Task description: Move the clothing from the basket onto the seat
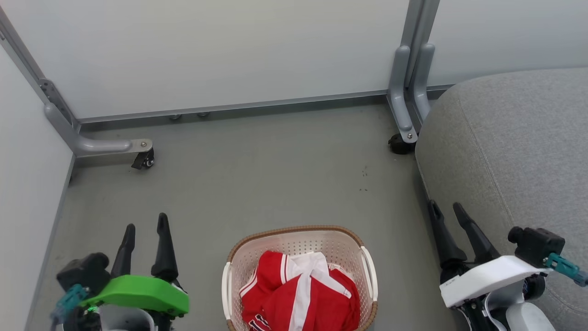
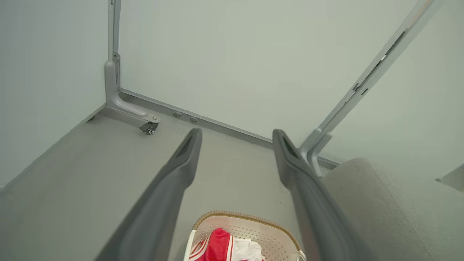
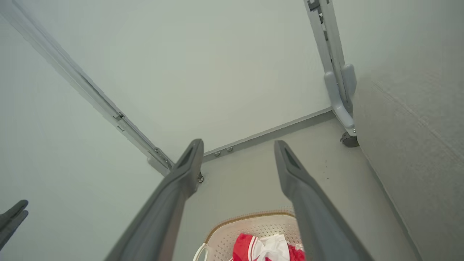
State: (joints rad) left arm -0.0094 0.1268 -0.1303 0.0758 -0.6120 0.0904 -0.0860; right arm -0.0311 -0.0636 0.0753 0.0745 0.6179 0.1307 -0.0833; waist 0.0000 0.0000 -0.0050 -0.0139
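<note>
At my far left a pale partition panel (image 1: 27, 174) meets the grey floor (image 1: 257, 174). Its metal foot (image 1: 105, 146) ends in a small black caster (image 1: 146, 160). Nearer to me, my left gripper (image 1: 146, 221) hangs above the floor, released, its two dark fingers spread with nothing between them. It is well to the left of the basket and touches nothing. In my left wrist view the floor shows in the gap between those fingers, with the basket's far rim low in the gap.

In the middle, the basket (image 1: 294, 229) stands on the floor close in front of me, its near edge cut off by the head view. The clothing (image 1: 298, 299) lies bunched inside it. It is red fabric with white stripes and a broad white band across the top, and a bit of black-and-white print shows at the lower left of the heap.

To the right, my right gripper (image 1: 444, 204) is likewise released, its fingers parted and empty, tips pointing away from me, near the seat's edge. The seat (image 1: 514, 151), grey with a rounded corner, takes up the right side. A second metal foot (image 1: 404, 115) stands just beside its far corner.
</note>
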